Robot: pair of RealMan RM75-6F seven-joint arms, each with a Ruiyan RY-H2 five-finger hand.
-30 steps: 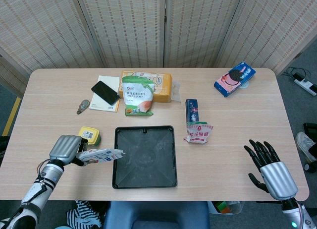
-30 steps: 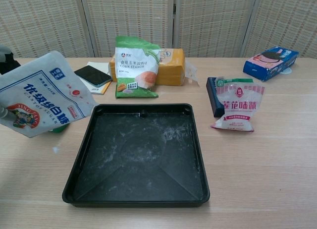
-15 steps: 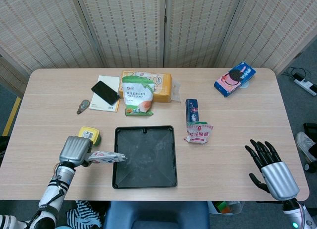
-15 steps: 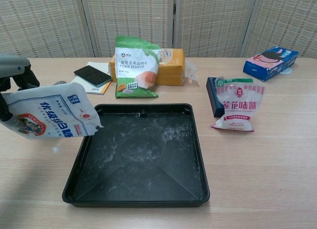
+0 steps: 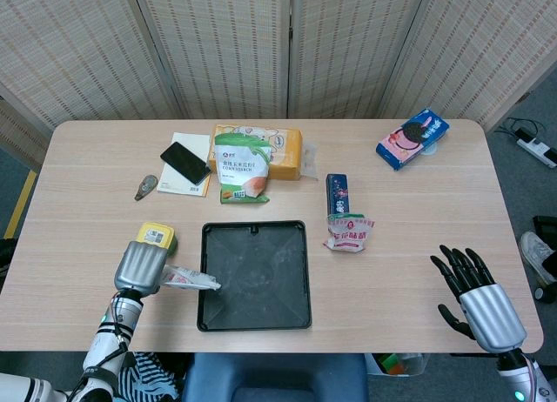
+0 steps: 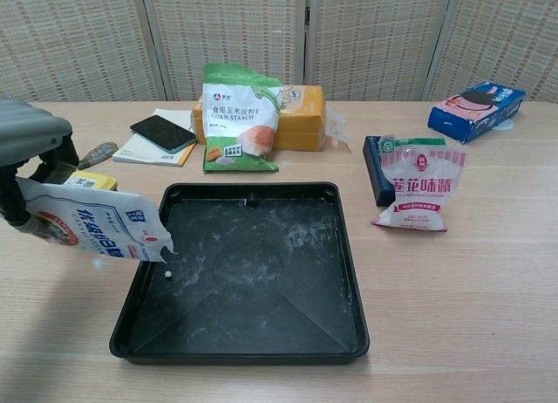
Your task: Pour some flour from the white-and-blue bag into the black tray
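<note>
The white-and-blue sugar bag (image 6: 96, 230) (image 5: 187, 278) is tipped sideways, its open corner hanging over the left rim of the black tray (image 6: 253, 272) (image 5: 254, 276). My left hand (image 5: 142, 266) (image 6: 30, 146) grips the bag's bottom end just left of the tray. A small white clump of sugar (image 6: 167, 275) is dropping from the bag's corner into the tray, whose floor is dusted white. My right hand (image 5: 477, 302) hovers by the table's front right edge, fingers spread, holding nothing.
A yellow-lidded tub (image 5: 158, 237) stands behind my left hand. Behind the tray are a green corn starch bag (image 5: 241, 167), an orange pack (image 5: 283, 152), and a phone (image 5: 184, 162) on a notepad. A pink-white packet (image 5: 349, 233) and dark box (image 5: 337, 194) lie right of the tray; cookie pack (image 5: 412, 138) far right.
My left hand has come down a little and tipped the sugar bag further down; its corner now overhangs the tray rim and a bit of sugar falls. The right hand is unmoved.
</note>
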